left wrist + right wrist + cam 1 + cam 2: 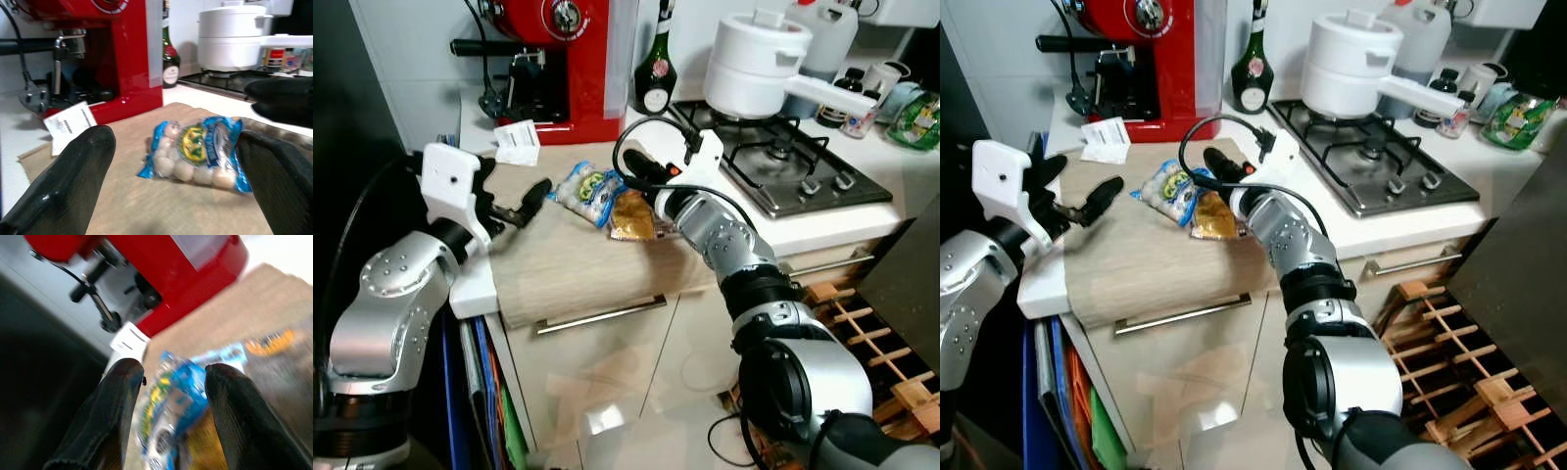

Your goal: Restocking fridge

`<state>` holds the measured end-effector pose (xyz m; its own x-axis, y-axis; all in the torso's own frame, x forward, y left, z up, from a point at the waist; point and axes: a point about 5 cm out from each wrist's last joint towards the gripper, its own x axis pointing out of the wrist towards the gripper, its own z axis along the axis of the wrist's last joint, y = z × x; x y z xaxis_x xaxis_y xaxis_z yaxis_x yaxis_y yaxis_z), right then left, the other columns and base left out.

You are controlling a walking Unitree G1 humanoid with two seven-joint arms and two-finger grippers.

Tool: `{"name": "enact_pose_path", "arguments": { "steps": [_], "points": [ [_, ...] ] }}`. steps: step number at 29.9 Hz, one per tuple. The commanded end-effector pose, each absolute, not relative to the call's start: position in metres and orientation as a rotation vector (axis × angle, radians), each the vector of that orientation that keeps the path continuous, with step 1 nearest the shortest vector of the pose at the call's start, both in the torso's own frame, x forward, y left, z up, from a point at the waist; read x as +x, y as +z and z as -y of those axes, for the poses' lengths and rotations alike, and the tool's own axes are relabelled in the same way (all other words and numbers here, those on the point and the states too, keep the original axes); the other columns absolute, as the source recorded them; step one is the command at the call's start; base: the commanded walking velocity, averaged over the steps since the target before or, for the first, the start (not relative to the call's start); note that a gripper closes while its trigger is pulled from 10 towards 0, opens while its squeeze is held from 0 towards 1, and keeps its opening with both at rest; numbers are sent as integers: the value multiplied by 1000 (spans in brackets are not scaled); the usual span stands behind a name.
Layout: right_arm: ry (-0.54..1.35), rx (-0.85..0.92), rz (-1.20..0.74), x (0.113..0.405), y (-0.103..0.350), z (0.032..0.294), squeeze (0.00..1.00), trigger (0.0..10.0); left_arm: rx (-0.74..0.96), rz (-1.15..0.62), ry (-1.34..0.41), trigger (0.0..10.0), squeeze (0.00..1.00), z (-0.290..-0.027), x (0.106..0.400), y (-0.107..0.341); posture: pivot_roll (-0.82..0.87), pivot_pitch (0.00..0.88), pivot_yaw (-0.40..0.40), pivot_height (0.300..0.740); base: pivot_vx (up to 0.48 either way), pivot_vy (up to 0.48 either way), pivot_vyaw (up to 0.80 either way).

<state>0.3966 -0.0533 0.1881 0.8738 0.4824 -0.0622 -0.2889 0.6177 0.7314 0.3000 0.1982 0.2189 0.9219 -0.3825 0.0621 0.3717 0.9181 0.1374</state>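
- Blue snack bag (588, 190) lies mid-counter (578, 274) beside a golden packet (632, 215), short of the red coffee machine (570, 59) at the back edge.
- Left gripper (176, 171), by the counter's left edge, has fingers spread wide toward the bag, gripping nothing.
- Right gripper (171, 396) hangs parted over the bag, empty.

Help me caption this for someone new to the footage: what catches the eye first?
The big red coffee machine at the back of the counter stands out, with a white pot on the stove to its right. In front, both open pincers, left pincer and right pincer, close in on a blue snack bag beside a brown packet.
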Motion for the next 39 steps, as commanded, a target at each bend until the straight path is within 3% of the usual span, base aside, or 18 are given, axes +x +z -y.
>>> {"name": "enact_pose_path", "arguments": {
  "steps": [1,21,22,23,24,39],
  "points": [
    [447,782,-298,398,191,53,0,10000,126,77,-425,10000,0,-194,298,219,78,14,-59,740,0,0,0],
    [420,797,-427,396,174,47,0,10000,127,39,-443,10000,0,-195,294,217,83,25,-68,740,0,0,0],
    [410,806,-435,396,170,47,0,5020,123,37,-442,10000,0,-195,294,217,84,27,-68,740,0,0,0],
    [398,815,-443,395,166,47,0,5020,118,36,-441,10000,0,-196,294,217,84,27,-68,740,0,0,0],
    [388,827,-450,394,163,47,0,0,115,34,-439,10000,0,-196,295,217,83,28,-65,740,0,0,0],
    [406,848,-468,386,156,21,0,0,73,21,-432,10000,0,-196,294,216,99,29,-71,740,0,0,0]
  ]
}}
